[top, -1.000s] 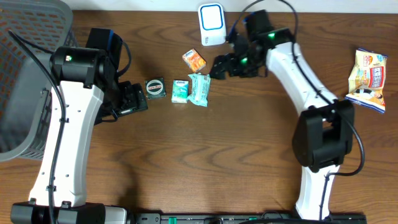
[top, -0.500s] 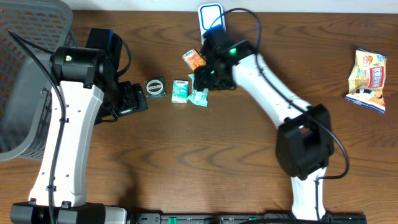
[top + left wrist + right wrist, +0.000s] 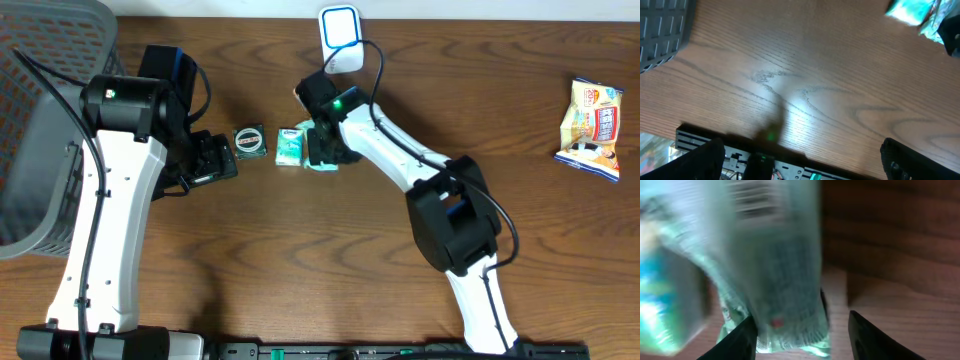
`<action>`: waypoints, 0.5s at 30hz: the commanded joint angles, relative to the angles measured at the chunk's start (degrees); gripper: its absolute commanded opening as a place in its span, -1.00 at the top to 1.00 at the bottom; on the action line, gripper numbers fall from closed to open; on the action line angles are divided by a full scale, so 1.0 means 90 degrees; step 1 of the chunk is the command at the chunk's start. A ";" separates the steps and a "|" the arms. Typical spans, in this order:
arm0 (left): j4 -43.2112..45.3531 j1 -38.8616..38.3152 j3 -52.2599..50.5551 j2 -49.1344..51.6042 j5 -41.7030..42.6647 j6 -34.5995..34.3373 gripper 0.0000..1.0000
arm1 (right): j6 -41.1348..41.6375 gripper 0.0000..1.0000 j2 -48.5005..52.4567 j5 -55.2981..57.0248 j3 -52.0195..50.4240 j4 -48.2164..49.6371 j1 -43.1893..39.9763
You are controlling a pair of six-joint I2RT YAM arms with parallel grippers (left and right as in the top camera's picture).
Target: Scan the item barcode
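Note:
A teal packet (image 3: 775, 275) lies on the wooden table and fills the right wrist view, with a barcode (image 3: 757, 197) near its top. My right gripper (image 3: 800, 335) stands over it, half closed. The left finger (image 3: 742, 340) is at the packet's edge, while the right finger (image 3: 875, 335) is still apart from it. From overhead the right gripper (image 3: 322, 148) covers most of the packet (image 3: 322, 165). A white scanner (image 3: 341, 38) stands at the table's far edge. My left gripper (image 3: 215, 160) is open and empty.
A small teal box (image 3: 290, 146) and a square dark box with a round label (image 3: 249, 141) lie left of the packet. A grey basket (image 3: 40, 130) stands at the far left. A snack bag (image 3: 592, 127) lies at the far right.
My right arm swung left from near the scanner down onto the teal packet, and its jaws narrowed around it. The left arm has not moved.

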 commanded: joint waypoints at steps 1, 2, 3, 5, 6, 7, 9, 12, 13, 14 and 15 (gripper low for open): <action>-0.0017 0.0015 -0.0007 0.0024 -0.0080 -0.0015 -0.96 | 0.0097 0.00 0.0141 0.0840 -0.0073 -0.0393 -0.0075; -0.0017 0.0015 -0.0007 0.0024 -0.0080 -0.0015 -0.96 | 0.0100 0.02 0.0138 0.0959 -0.0073 -0.0556 -0.0104; -0.0017 0.0015 -0.0007 0.0024 -0.0080 -0.0015 -0.95 | 0.0097 0.02 0.0114 0.1078 -0.0070 -0.0763 -0.0146; -0.0017 0.0015 -0.0007 0.0024 -0.0080 -0.0015 -0.95 | 0.0097 0.01 0.0070 0.1251 -0.0070 -0.1161 -0.0226; -0.0017 0.0015 -0.0007 0.0024 -0.0080 -0.0015 -0.95 | 0.0097 0.02 0.0034 0.1353 -0.0070 -0.1394 -0.0265; -0.0017 0.0015 -0.0007 0.0024 -0.0080 -0.0015 -0.95 | 0.0100 0.02 0.0002 0.1462 -0.0070 -0.1625 -0.0308; -0.0017 0.0015 -0.0007 0.0024 -0.0080 -0.0015 -0.95 | 0.0097 0.02 -0.0078 0.1639 -0.0070 -0.2013 -0.0398; -0.0017 0.0015 -0.0007 0.0024 -0.0080 -0.0015 -0.95 | 0.0097 -0.01 -0.0279 0.2001 -0.0070 -0.2603 -0.0576; -0.0017 0.0015 -0.0007 0.0024 -0.0080 -0.0015 -0.95 | 0.0097 -0.03 -0.0357 0.2106 -0.0070 -0.2739 -0.0619; -0.0017 0.0015 -0.0007 0.0024 -0.0080 -0.0015 -0.95 | 0.0095 -0.05 -0.0442 0.2186 -0.0070 -0.2871 -0.0670; -0.0017 0.0015 -0.0007 0.0024 -0.0080 -0.0015 -0.95 | 0.0092 -0.06 -0.0527 0.2205 -0.0070 -0.2960 -0.0712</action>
